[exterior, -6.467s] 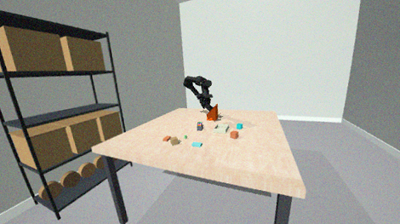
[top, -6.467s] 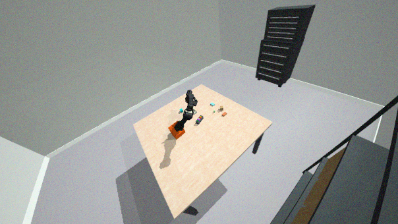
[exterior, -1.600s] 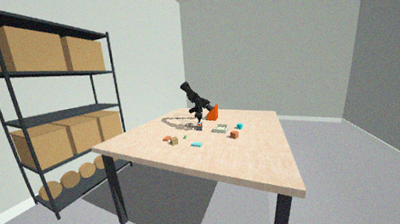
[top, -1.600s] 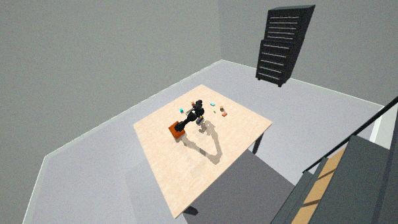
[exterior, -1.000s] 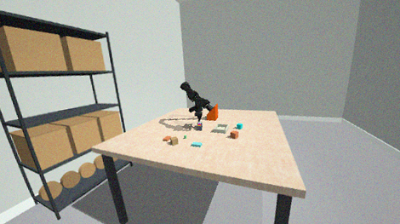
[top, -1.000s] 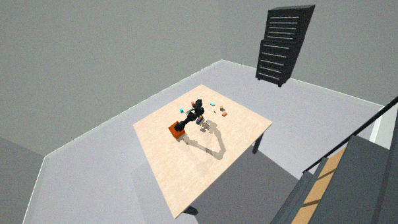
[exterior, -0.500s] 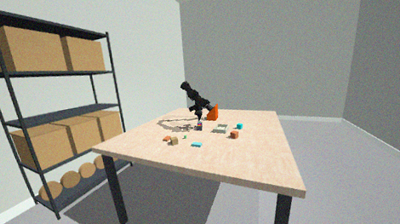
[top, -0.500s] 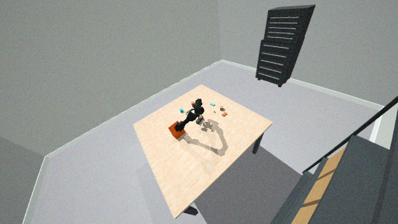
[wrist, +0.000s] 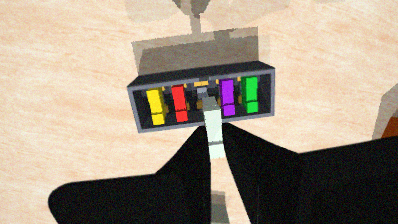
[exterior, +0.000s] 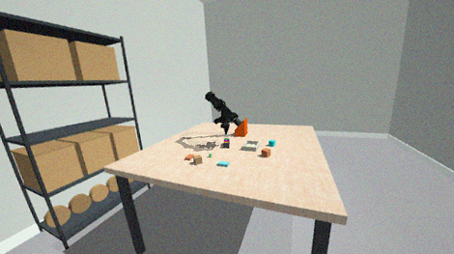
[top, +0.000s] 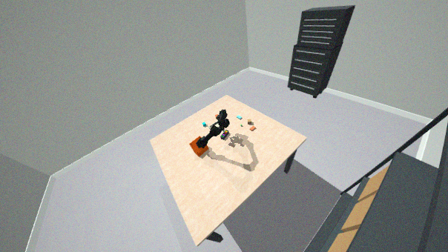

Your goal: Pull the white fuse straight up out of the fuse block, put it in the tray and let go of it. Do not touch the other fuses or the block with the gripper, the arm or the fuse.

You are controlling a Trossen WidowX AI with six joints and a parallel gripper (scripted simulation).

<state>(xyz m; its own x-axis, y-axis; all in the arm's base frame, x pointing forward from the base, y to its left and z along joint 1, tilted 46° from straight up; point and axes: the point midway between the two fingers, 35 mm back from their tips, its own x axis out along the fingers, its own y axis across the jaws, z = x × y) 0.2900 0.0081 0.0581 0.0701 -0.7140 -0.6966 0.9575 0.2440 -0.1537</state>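
Note:
My gripper (wrist: 213, 132) (exterior: 226, 132) is shut on the white fuse (wrist: 213, 120), above the fuse block (wrist: 132, 110) (exterior: 226, 145) (top: 225, 135). The fuse's grey lower end points down over the middle slot, where brass contacts show. It looks raised out of the slot; the exact gap is hard to tell. The yellow fuse (wrist: 155, 104) and red fuse (wrist: 178, 102) stand on one side of that slot, the purple fuse (wrist: 227, 95) and green fuse (wrist: 251, 92) on the other. The pale tray (exterior: 249, 149) lies beside the block, out of the wrist view.
A teal cube (top: 204, 124) (exterior: 272, 143) and an orange cube (exterior: 266, 153) are near the tray. A cyan piece (top: 239, 117) (exterior: 223, 164), a brown cube (top: 250, 121) (exterior: 197, 159), a flat orange piece (top: 253, 128) (exterior: 189, 157) and a small green piece (exterior: 210, 155) lie farther out.

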